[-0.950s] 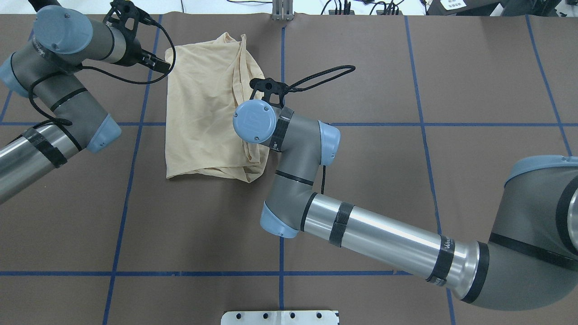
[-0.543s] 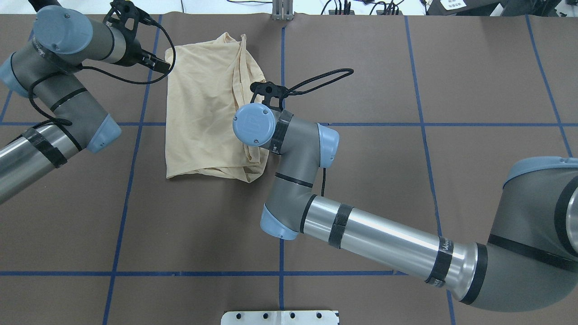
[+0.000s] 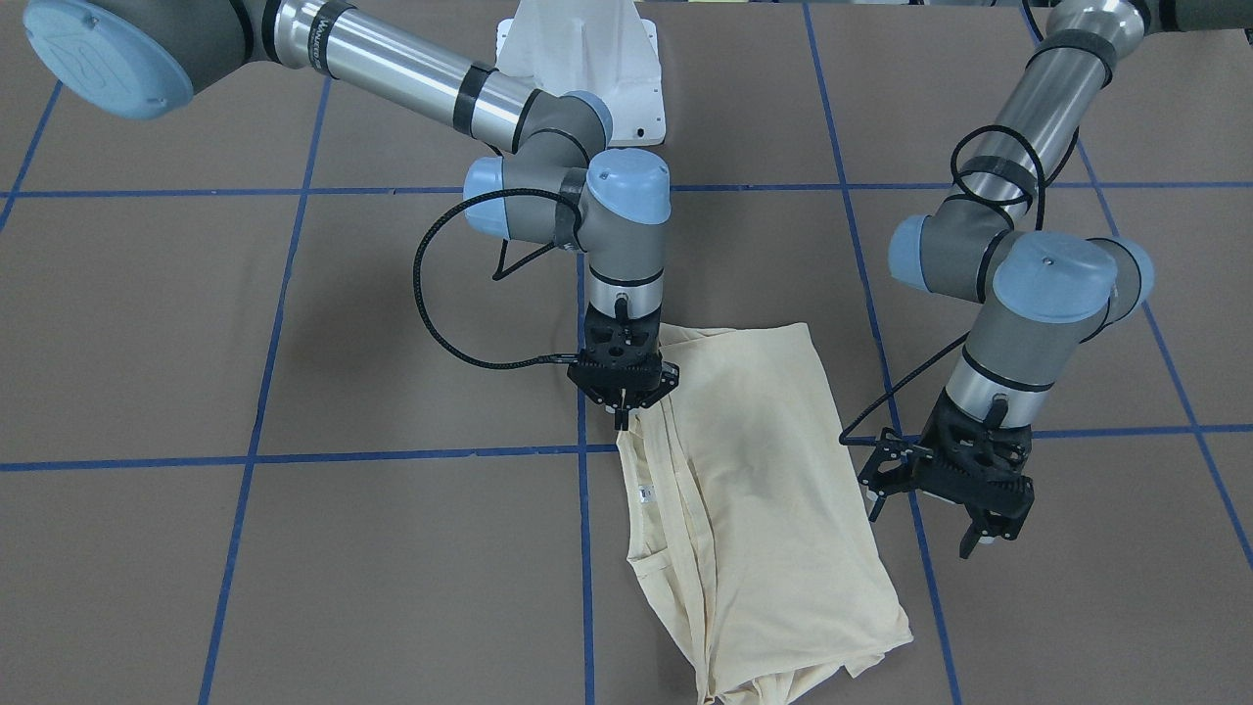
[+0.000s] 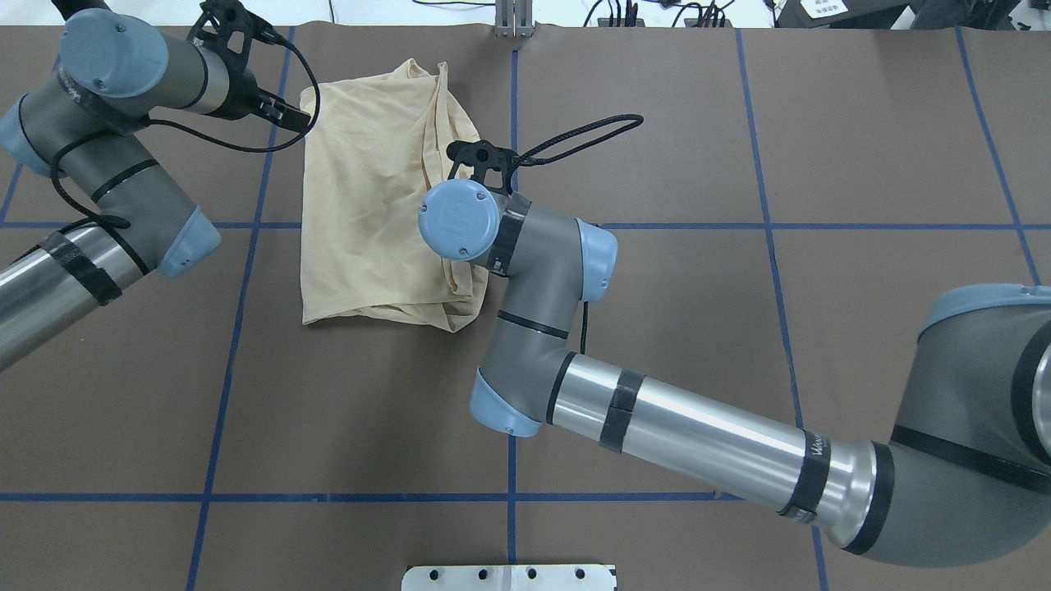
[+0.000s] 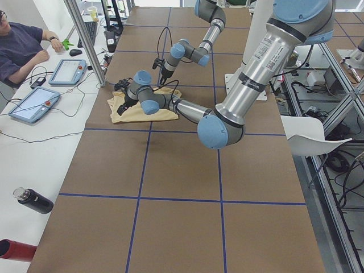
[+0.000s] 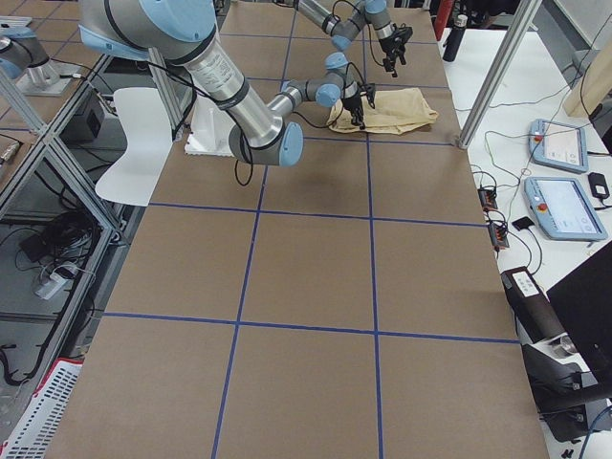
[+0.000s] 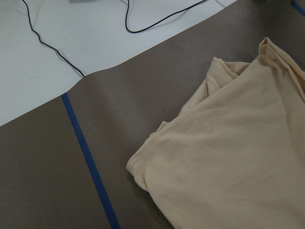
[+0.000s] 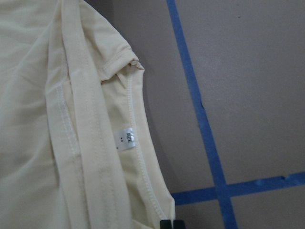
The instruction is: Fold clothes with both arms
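My right claw (image 3: pixel 621 416) is pinched together on the hem of the shirt (image 3: pixel 764 470), right beneath me. The white neck label (image 8: pixel 125 138) sits just beyond my fingertips, with a blue tape line (image 8: pixel 200 119) beside it. The shirt lies folded on the desk (image 3: pixel 294 548), stretching away toward my left claw (image 3: pixel 964 524). That claw hangs spread apart just beside the shirt's far edge, clear of the cloth.
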You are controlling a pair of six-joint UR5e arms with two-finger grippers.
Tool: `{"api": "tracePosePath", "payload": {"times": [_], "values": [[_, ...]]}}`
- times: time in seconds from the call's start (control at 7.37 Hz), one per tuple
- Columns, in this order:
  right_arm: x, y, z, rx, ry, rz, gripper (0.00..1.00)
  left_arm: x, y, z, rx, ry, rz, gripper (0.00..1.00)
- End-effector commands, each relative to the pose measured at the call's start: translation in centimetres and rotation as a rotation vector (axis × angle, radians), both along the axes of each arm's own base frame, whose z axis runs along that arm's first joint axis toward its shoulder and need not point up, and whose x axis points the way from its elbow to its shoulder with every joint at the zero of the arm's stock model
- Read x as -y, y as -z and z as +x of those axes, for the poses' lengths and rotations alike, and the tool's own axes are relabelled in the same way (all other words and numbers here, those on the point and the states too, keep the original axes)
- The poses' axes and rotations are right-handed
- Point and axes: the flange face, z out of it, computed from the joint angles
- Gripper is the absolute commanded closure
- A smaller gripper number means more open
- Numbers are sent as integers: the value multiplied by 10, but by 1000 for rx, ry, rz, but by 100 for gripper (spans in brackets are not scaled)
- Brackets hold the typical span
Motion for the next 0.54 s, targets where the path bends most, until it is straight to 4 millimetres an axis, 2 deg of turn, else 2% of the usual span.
{"api": "tracePosePath", "payload": {"times": [0.0,0.14,0.27,0.41], "values": [[-41,-65,69,34,14,10,100,-1,4,0,-14,9,-7,0],[-81,-91,96,38,40,19,100,-1,4,0,-14,9,-9,0],[-106,-93,109,47,52,35,100,-2,3,1,-13,8,-11,0],[-115,-94,109,47,59,40,100,-2,3,1,-14,7,-11,0]]}}
